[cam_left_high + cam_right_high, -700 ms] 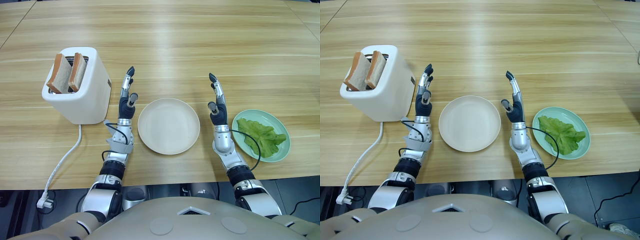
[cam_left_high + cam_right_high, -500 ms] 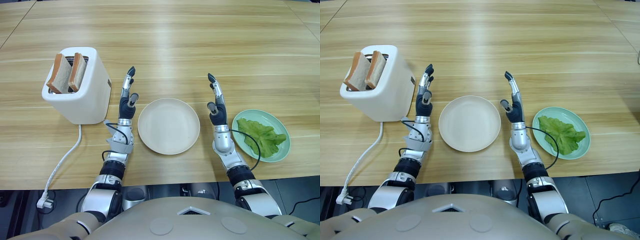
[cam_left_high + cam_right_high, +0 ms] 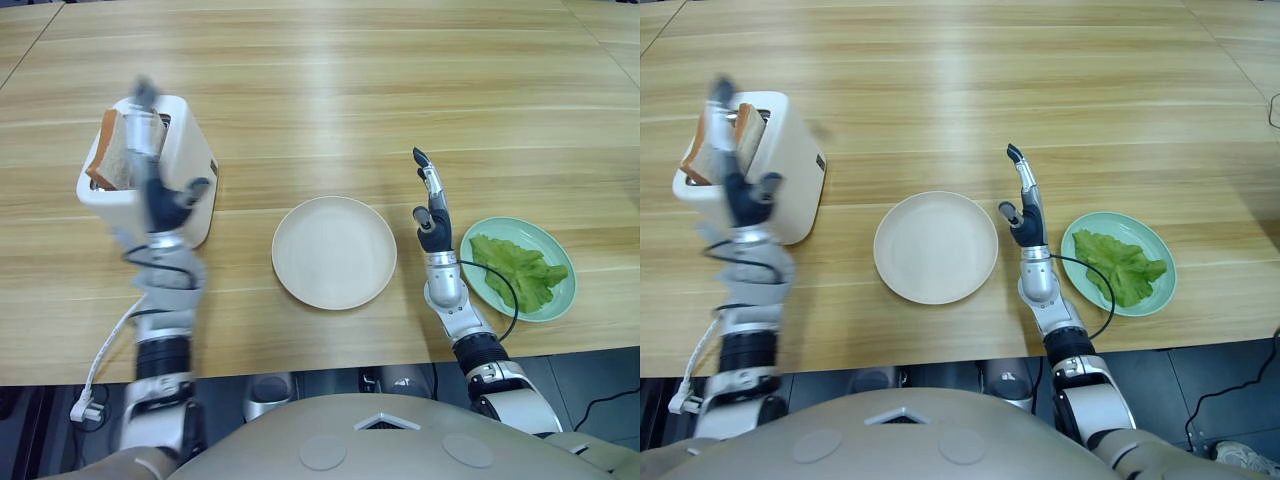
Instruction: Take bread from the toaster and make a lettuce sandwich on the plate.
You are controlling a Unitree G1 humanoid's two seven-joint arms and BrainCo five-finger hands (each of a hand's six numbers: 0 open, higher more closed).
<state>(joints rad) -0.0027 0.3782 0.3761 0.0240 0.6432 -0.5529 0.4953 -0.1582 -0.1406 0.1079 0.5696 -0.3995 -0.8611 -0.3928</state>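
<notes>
Pale wooden boards of the table (image 3: 400, 80) carry everything, their grain running side to side, with joins to neighbouring tabletops at the far corners.

From the left eye view, the left hand (image 3: 160, 200) is raised in front of the white toaster (image 3: 200, 150). Its fingers stretch upward beside the two bread slices (image 3: 112, 155) standing in the slots, and it appears to grasp nothing. The step in hand looks like taking the first slice. To do it well, the hand should close on the crust that stands proud of the slot and squeeze lightly so the crumb is not crushed. It should then lift straight up so the toaster neither tips nor drags on its cord (image 3: 105, 350). The cream plate (image 3: 335, 250) lies bare, near the toaster on its right.

From the right eye view, the right hand (image 3: 1025, 222) stands upright between the cream plate and the green plate (image 3: 1155, 297), fingers straight and released, holding nothing. Lettuce (image 3: 1120, 265) lies on the green plate, likely an easy reach for that hand once bread is down.
</notes>
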